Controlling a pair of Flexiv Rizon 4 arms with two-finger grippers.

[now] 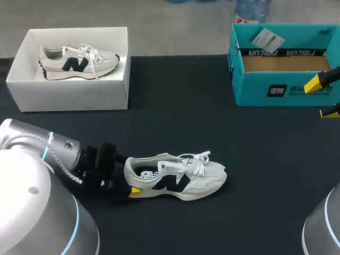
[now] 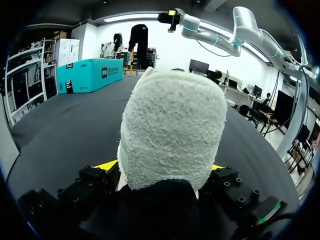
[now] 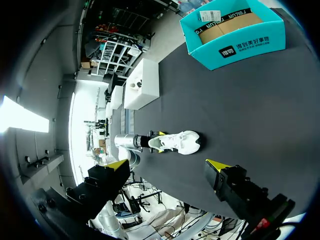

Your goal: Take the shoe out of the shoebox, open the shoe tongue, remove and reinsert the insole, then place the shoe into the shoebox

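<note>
A white sneaker with a dark side logo (image 1: pixel 175 178) lies on its sole on the black table, toe pointing right, laces loose. My left gripper (image 1: pixel 132 183) is at its heel, open, one yellow fingertip (image 1: pixel 135 191) showing beside the sole. In the left wrist view the fuzzy heel (image 2: pixel 170 135) fills the space between the fingers of that gripper (image 2: pixel 161 167). A white shoebox (image 1: pixel 69 93) at the back left holds a second, matching sneaker (image 1: pixel 77 61). My right gripper (image 1: pixel 322 98) hangs open in front of the teal box, holding nothing; from its own view (image 3: pixel 167 165) the sneaker (image 3: pixel 177 142) lies far ahead.
A teal cardboard box (image 1: pixel 281 87) stands at the back right with nothing in it but a paper tag (image 1: pixel 268 38); it also shows in the wrist views (image 2: pixel 87 75) (image 3: pixel 235 47). Bare black tabletop (image 1: pixel 223 122) stretches between the boxes and the sneaker.
</note>
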